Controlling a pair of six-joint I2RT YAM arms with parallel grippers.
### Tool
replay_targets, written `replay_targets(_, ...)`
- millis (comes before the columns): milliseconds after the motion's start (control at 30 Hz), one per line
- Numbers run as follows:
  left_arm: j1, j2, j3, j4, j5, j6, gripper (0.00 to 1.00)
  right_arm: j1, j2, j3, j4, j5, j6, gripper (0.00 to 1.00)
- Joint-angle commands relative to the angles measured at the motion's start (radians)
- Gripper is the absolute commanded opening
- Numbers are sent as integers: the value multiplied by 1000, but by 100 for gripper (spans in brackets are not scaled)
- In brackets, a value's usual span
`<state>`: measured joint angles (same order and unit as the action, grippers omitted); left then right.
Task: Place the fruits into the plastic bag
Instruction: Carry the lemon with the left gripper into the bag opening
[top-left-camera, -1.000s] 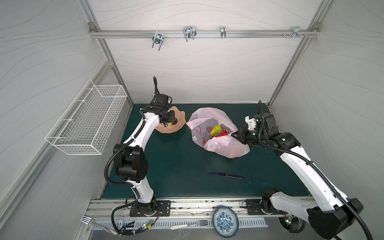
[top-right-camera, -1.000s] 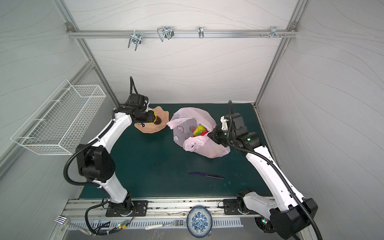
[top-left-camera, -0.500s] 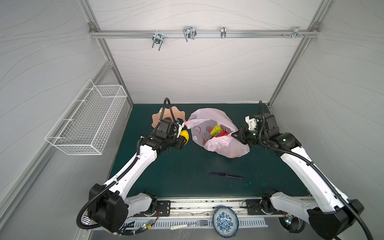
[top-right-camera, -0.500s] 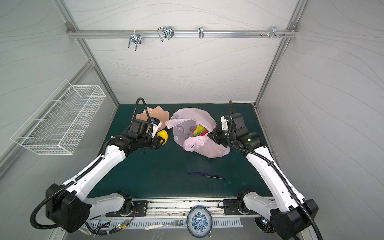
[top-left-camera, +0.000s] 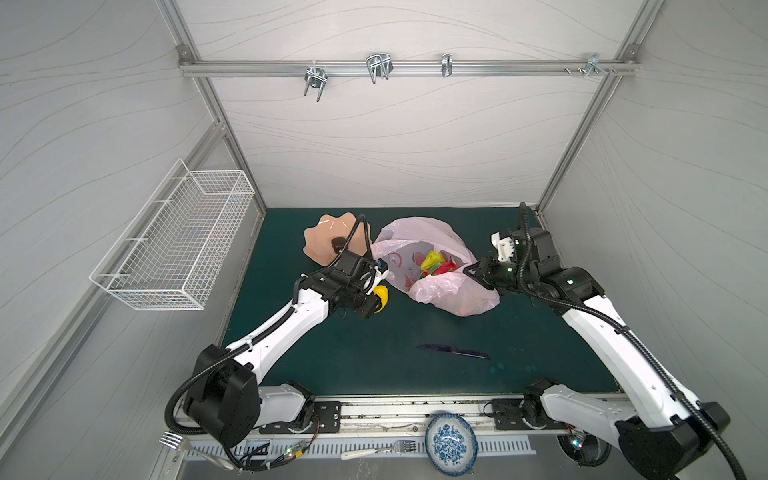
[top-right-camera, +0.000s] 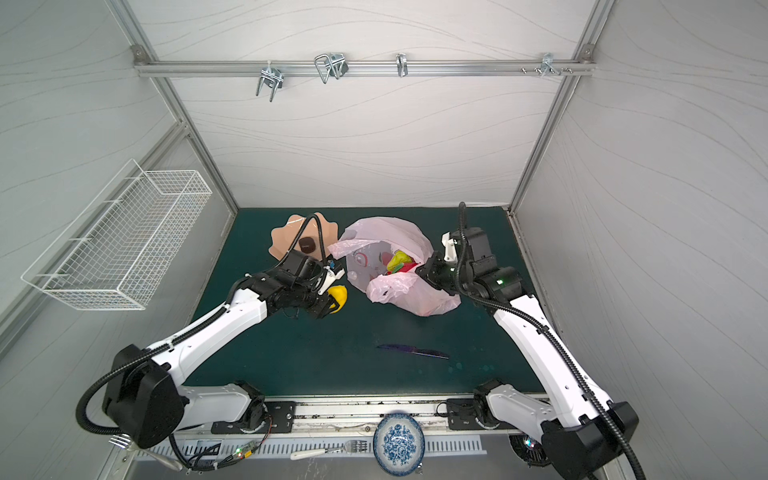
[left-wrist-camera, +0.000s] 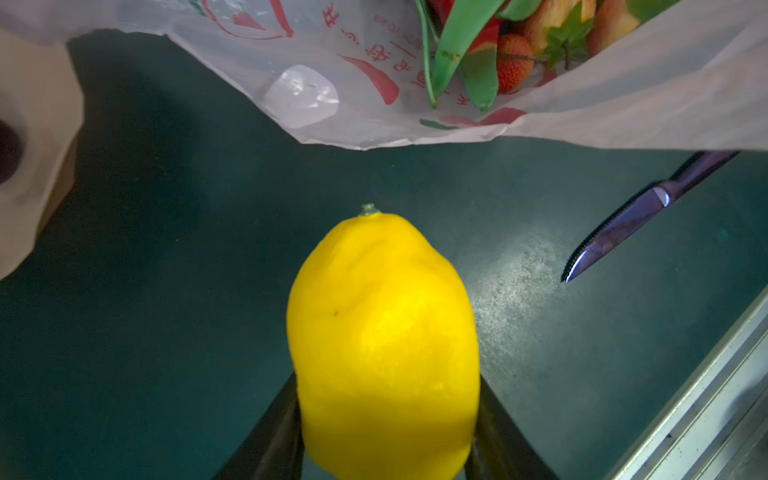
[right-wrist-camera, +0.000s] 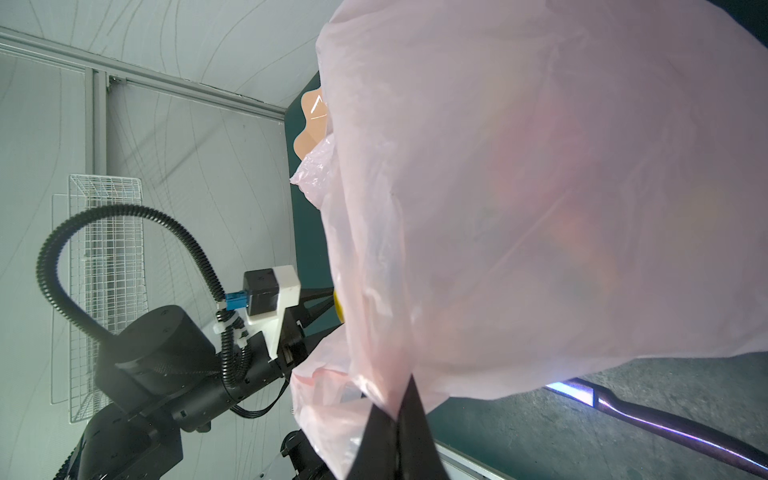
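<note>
Above the mat (top-left-camera: 374, 365) in both top views, your left gripper (top-left-camera: 380, 300) grips the lemon (top-left-camera: 383, 292) beside the bag (top-left-camera: 419, 237); brown fruit (top-left-camera: 337, 243) sits in the bowl (top-left-camera: 318, 235). Left wrist: strawberry (left-wrist-camera: 513, 62) already bagged. Right wrist: right gripper (right-wrist-camera: 395, 419) pinches bag film.

We find both top views bright and evenly lit, with soft shadows and the walls (top-left-camera: 374, 145) bowed toward the edges, while close up the lemon (left-wrist-camera: 382, 332) is blurred and partly shaded, the knife (left-wrist-camera: 623, 224) glints, and the bag (right-wrist-camera: 540, 187) looks hazy.

Top views overhead, sharing table (top-left-camera: 374, 374); wrists close, seemingly facing bag (right-wrist-camera: 540, 208).
</note>
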<state>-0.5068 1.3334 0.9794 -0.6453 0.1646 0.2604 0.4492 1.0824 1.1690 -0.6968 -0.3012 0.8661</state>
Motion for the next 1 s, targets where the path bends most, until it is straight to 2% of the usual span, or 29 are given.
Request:
replay_targets(0, -16, 46, 92, -18, -17, 62, 17, -6, -29, -13, -6, -7, -2, 0)
replay_targets(333, -28, 240, 295, -154, 12, 149, 17, -5, -38, -22, 5, -4, 2, 0)
replay_targets(467, -28, 320, 396, -199, -5, 167, 14, -6, -34, -21, 5, -5, 3, 0)
replay_targets(967, -27, 562, 737, -301, 2, 231, 12, -6, -29, -32, 11, -11, 2, 0)
